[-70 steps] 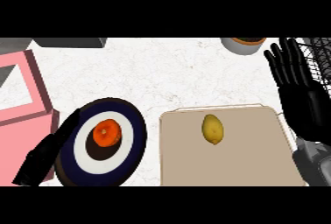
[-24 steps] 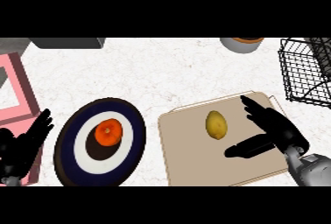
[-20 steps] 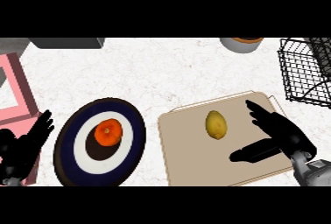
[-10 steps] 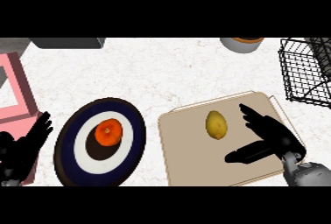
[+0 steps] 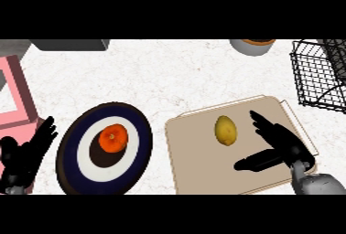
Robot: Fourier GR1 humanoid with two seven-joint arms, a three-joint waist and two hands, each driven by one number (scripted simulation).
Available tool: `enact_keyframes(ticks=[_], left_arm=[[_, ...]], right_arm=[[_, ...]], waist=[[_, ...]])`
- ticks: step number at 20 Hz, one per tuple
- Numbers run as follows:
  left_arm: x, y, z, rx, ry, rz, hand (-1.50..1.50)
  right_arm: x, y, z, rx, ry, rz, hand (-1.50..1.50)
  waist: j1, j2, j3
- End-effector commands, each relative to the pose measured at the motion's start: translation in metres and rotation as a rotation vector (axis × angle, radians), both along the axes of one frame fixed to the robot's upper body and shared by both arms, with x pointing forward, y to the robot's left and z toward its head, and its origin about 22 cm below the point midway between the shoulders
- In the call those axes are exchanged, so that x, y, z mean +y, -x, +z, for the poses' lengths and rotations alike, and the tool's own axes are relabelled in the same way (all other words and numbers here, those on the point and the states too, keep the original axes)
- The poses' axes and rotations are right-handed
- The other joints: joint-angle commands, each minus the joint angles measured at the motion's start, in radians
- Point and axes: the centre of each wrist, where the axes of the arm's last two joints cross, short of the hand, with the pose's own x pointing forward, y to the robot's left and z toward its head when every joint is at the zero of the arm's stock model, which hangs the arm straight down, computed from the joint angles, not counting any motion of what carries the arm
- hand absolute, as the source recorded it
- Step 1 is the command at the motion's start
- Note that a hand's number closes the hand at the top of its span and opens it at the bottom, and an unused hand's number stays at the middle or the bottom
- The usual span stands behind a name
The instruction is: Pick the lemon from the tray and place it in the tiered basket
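Observation:
A yellow lemon lies near the middle of a beige tray at the lower right of the counter. My right hand hovers over the tray just right of the lemon, open, fingers pointing up-left and thumb stretched toward the lower left; it does not touch the fruit. The black wire tiered basket stands at the upper right edge. My left hand rests open at the lower left, fingers up.
A dark blue and white plate holding an orange fruit sits left of the tray. A pink board lies at the far left, a grey box at the top left, a grey cup at the top.
My right hand came down from beside the basket to the tray and has drawn closer to the lemon. My left hand settled at the lower left. The lemon has moved slightly.

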Motion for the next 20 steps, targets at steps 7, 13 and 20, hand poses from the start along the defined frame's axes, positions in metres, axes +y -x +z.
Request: enact_keyframes(ticks=[7, 13, 20], left_arm=[[0.009, -0.008, 0.009, 0.006, -0.001, -0.004, 0.0], [-0.018, 0.012, 0.001, 0.006, -0.006, -0.001, 0.0], [-0.002, -0.003, -0.008, 0.015, -0.002, -0.007, 0.0]], right_arm=[[0.035, -0.009, -0.021, -0.018, -0.013, -0.018, -1.5], [0.045, -0.024, -0.021, 0.003, -0.024, -0.01, -1.5], [0.052, -0.026, -0.049, -0.002, -0.052, 0.01, -1.5]], waist=[[0.001, 0.003, 0.001], [0.006, 0.003, 0.001], [0.004, 0.005, 0.001]])
